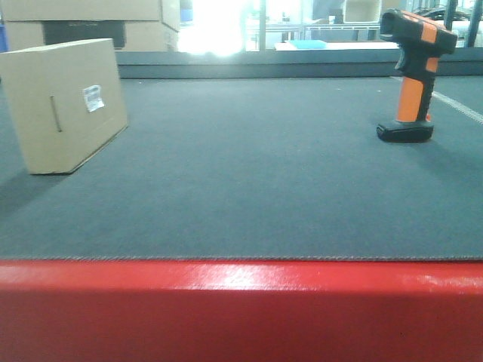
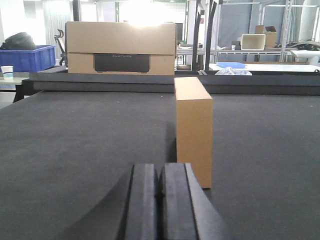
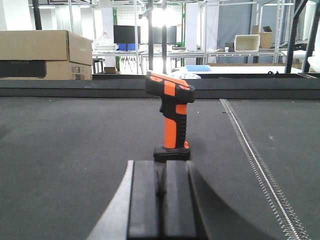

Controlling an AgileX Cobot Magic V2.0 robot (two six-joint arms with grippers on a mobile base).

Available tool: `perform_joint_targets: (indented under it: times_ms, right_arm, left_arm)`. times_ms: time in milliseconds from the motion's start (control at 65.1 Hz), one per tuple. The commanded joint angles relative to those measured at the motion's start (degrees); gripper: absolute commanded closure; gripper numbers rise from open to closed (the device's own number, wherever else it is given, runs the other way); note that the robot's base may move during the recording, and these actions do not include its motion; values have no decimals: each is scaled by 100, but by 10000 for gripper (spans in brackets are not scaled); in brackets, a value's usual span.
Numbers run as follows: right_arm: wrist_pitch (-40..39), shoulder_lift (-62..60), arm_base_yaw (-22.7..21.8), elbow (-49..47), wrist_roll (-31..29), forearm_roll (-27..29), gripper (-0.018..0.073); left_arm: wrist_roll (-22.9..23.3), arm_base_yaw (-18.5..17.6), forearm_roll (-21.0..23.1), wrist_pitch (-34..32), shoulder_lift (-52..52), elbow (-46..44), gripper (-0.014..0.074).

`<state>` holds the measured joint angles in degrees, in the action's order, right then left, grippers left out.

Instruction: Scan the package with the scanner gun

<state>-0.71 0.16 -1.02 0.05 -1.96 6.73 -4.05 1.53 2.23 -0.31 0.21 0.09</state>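
A brown cardboard package (image 1: 66,102) with a white label stands upright at the left of the dark mat. In the left wrist view it (image 2: 194,127) stands just ahead and slightly right of my left gripper (image 2: 159,172), which is shut and empty. An orange and black scanner gun (image 1: 413,74) stands upright on its base at the right of the mat. In the right wrist view it (image 3: 171,117) stands straight ahead of my right gripper (image 3: 162,167), which is shut and empty. Neither gripper shows in the front view.
The dark grey mat (image 1: 256,173) has a red front edge (image 1: 241,309). A raised dark rail (image 1: 264,64) bounds its far side. Large cardboard boxes (image 2: 120,47) and a blue bin (image 2: 27,57) stand behind it. A white stitched line (image 3: 255,165) runs along the right.
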Motion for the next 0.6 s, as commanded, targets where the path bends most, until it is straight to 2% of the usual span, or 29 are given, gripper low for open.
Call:
perform_joint_targets:
  times_ms: [0,584]
  right_arm:
    - [-98,-16,8,-5,-10,6,721]
    - [-98,-16,8,-5,-10,6,721]
  left_arm:
    - [-3,-16,14,-112,-21,-9,708]
    - [-3,-16,14,-112,-21,-9,708]
